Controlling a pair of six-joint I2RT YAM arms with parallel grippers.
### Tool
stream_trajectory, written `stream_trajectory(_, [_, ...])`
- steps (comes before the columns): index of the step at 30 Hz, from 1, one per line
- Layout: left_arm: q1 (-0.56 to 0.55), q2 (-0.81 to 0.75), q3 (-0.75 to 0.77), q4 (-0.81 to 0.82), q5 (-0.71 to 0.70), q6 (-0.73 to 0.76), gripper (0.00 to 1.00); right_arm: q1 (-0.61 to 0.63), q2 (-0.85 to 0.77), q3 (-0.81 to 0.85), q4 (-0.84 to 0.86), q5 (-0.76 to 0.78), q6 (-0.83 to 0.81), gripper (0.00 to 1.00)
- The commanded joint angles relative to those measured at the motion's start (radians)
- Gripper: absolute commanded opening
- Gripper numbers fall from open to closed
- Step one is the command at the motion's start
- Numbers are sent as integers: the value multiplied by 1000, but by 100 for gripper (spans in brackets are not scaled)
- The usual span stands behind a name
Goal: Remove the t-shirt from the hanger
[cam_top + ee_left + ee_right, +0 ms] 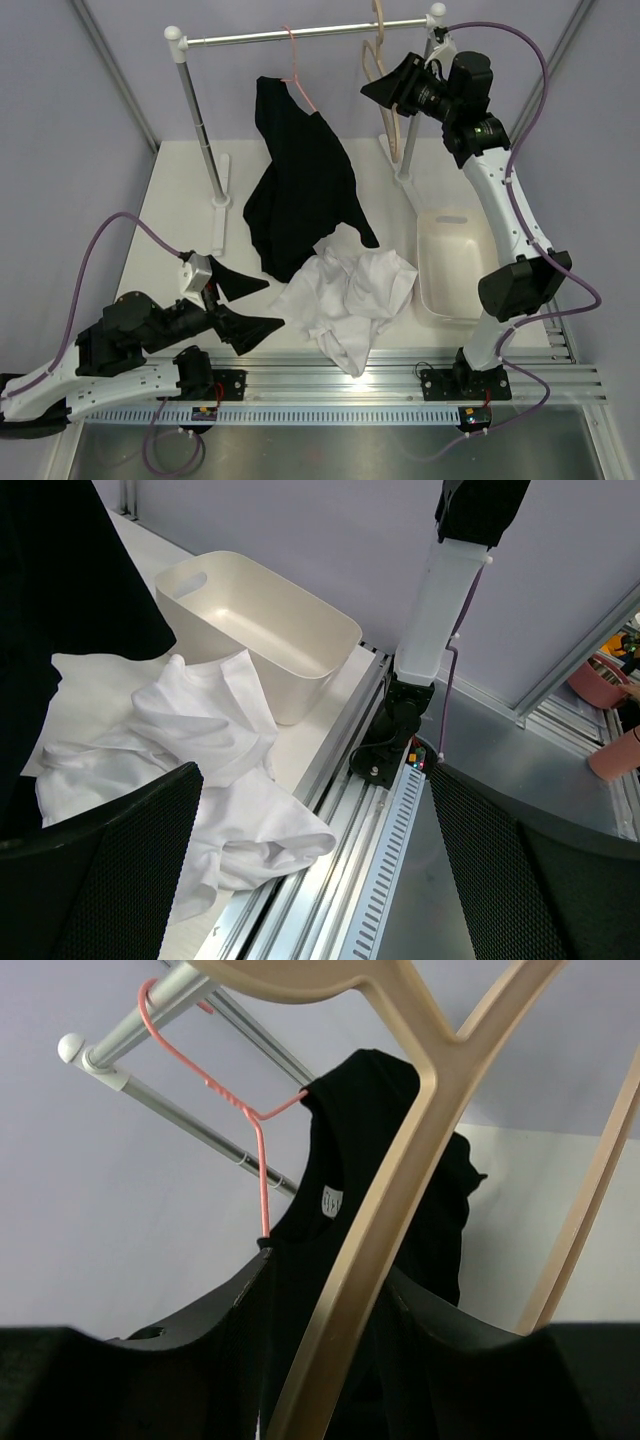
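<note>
The white t-shirt [350, 290] lies crumpled on the table, off any hanger; it also shows in the left wrist view [190, 750]. The beige wooden hanger [397, 135] hangs bare from the rail at the right. My right gripper [385, 85] is raised to it, and its jaws are closed on one hanger arm [400, 1160]. My left gripper [272, 303] is open and empty, well above the t-shirt's left edge, near the front rail [315, 780].
A black garment [300, 170] hangs on a thin pink wire hanger [295, 60] from the metal rail [300, 35]. A white bin [450, 260] stands at the right, beside the t-shirt. The rack's posts [200, 130] stand on the table.
</note>
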Motion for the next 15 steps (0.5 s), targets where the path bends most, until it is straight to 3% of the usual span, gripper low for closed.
stream_trajectory(1, [-4,-11,-3,41,8,18,99,-8,35,70,83,-71,24,0])
stream_trajectory(11, [-4,-17,-23,64,8,6,99,-12,109,100,57,-94,5,2])
stream_trajectory(15, [-4,-11,-37,84,2,12,99,-12,89,108,5,-94,-28,47])
